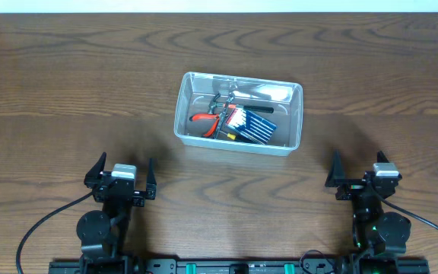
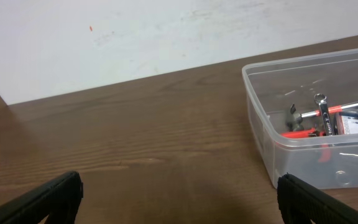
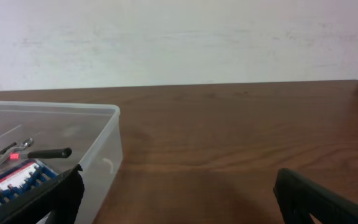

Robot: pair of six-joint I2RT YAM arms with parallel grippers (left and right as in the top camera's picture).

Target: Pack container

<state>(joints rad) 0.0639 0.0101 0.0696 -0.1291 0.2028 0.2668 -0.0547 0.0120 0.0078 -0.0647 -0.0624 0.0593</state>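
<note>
Left claw (image 1: 125, 169), jaws apart and empty, and right claw (image 1: 360, 171), likewise apart, hover well above the table (image 1: 67, 91); we place the container (image 1: 179, 110), hand tools (image 1: 234, 122) inside, ahead and between them, long axis running left to right, marginally nearer the left arm.

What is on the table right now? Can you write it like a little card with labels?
table: brown wood
container: clear plastic bin, middle of the table, no lid on it
inside it: red-handled pliers, blue screwdriver case, silver wrench
left gripper: open, holding nothing, apart from the container
right gripper: open, holding nothing, apart from the container
</note>
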